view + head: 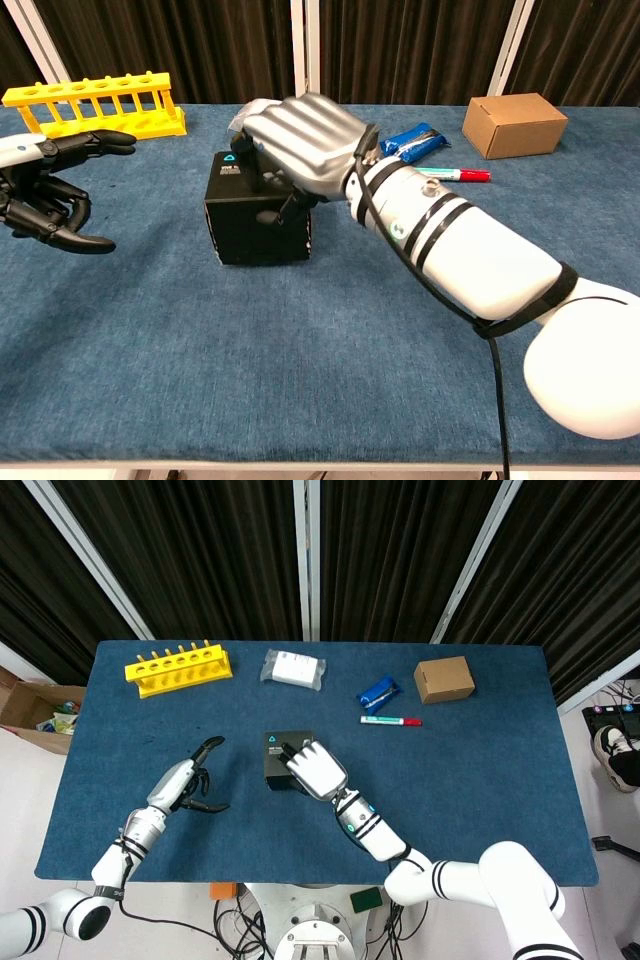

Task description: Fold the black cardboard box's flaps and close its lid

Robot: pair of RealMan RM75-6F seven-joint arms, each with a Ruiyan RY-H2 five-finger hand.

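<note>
The black cardboard box (281, 757) (256, 218) stands flat on the blue table a little left of centre, with its lid down on top. My right hand (316, 769) (300, 146) lies over the lid from the right, fingers curled across the top and the thumb against the front face, gripping the box. The hand hides most of the lid, so I cannot see the flaps. My left hand (190, 788) (48, 190) hovers to the left of the box and apart from it, fingers spread and holding nothing.
A yellow tube rack (178, 668) (95, 105) stands at the far left. A white packet (293, 669), a blue packet (379, 692) (415, 138), a marker (391, 720) (455, 174) and a brown box (444, 679) (515, 123) lie along the far side.
</note>
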